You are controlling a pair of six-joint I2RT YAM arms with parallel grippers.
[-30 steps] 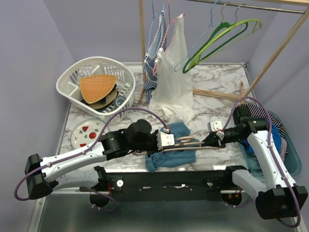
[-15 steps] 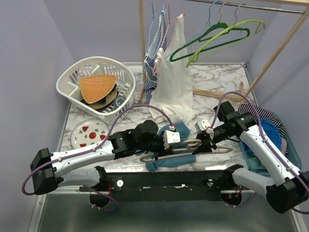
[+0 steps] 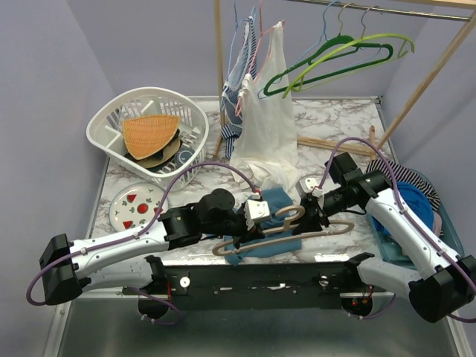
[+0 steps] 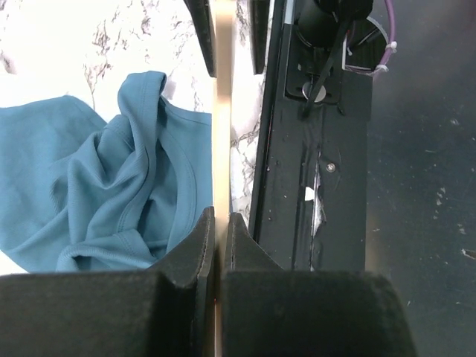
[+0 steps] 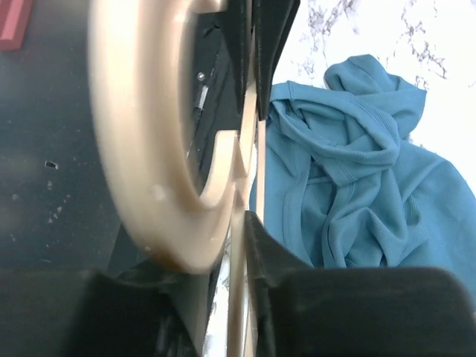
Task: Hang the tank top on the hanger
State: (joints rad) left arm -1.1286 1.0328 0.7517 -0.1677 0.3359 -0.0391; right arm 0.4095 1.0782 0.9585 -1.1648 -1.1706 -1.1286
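The beige hanger (image 3: 336, 227) hangs in the air between both grippers, tilted, its hook pointing up. It is above the crumpled teal tank top (image 3: 274, 201), which lies on the marble table near the front edge. My left gripper (image 3: 259, 229) is shut on the hanger's bar (image 4: 221, 111), with the tank top (image 4: 111, 186) below to its left. My right gripper (image 3: 312, 214) is slightly open around the hanger near its neck, and the hook (image 5: 141, 149) looms large in the right wrist view. The tank top (image 5: 357, 186) lies below to its right.
A white basket (image 3: 149, 126) and a plate (image 3: 134, 202) sit at the left. A cream-white garment (image 3: 264, 111), a striped garment (image 3: 238, 82) and green hangers (image 3: 335, 56) hang on the wooden rack behind. A blue bin (image 3: 446, 238) of clothes stands at the right. The black base rail (image 4: 320, 149) runs along the front.
Both grippers have tilted the hanger above the tank top. The right gripper has moved left and up. The green hangers have swung on the rail.
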